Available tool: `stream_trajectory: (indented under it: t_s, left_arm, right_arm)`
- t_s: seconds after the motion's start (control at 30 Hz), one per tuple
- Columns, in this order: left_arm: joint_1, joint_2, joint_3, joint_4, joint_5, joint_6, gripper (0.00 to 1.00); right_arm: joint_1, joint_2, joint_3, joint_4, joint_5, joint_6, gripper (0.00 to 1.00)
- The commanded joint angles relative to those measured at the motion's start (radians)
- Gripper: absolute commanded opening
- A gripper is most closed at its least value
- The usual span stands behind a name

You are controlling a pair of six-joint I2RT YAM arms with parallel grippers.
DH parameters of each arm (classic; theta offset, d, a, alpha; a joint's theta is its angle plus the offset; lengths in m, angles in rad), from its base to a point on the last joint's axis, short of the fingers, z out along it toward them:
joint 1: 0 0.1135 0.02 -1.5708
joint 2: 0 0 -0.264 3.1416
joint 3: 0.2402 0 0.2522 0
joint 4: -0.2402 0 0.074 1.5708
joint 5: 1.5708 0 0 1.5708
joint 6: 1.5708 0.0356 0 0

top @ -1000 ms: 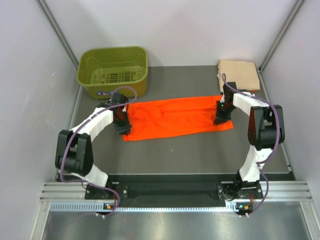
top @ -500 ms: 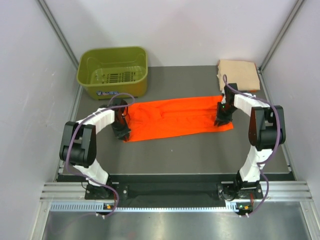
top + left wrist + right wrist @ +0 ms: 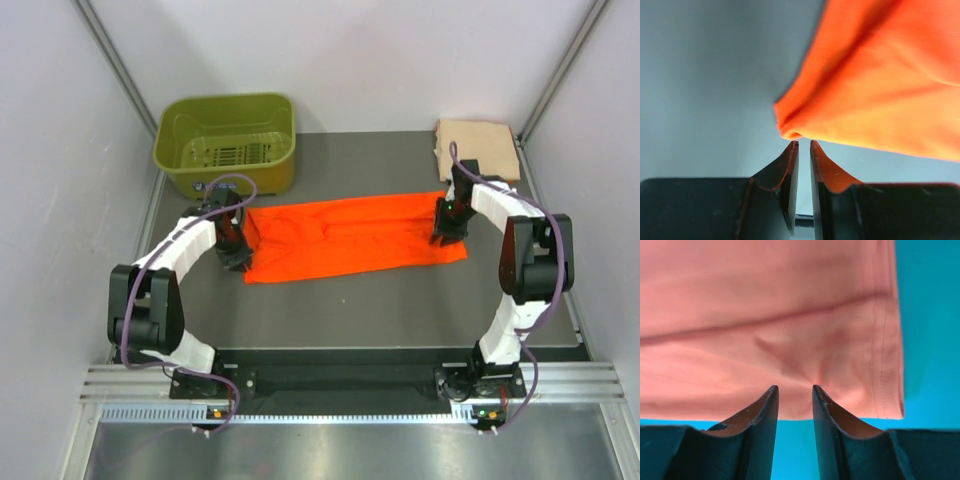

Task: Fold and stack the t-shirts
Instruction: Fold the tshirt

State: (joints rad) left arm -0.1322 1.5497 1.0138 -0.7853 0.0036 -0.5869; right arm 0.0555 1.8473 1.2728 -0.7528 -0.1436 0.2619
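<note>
The soft, wrinkled bright orange cloth shirt (image 3: 350, 238) lies as a long band. The left gripper (image 3: 802, 145), low beside its corner, is almost closed and empty. The right gripper (image 3: 795, 390) is slightly parted over the hem.

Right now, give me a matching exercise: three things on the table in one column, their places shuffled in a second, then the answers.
Things:
1. orange t-shirt
2. peach t-shirt
3. green basket

Places:
A. far left corner
B. far right corner
C. centre, in a long band

Pairs: 1-C, 2-B, 3-A
</note>
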Motion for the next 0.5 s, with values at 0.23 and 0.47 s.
stream_trajectory:
  t_s: [0.23, 0.47]
  left_arm:
    - [0.005, 0.032, 0.075, 0.139, 0.176, 0.012, 0.22]
    - [0.008, 0.07, -0.044, 0.109, 0.13, -0.04, 0.21]
  right_arm:
    - [-0.019, 0.062, 0.148, -0.033, 0.019, -0.012, 0.41]
    - [-0.048, 0.009, -0.002, 0.0, 0.094, -0.024, 0.45]
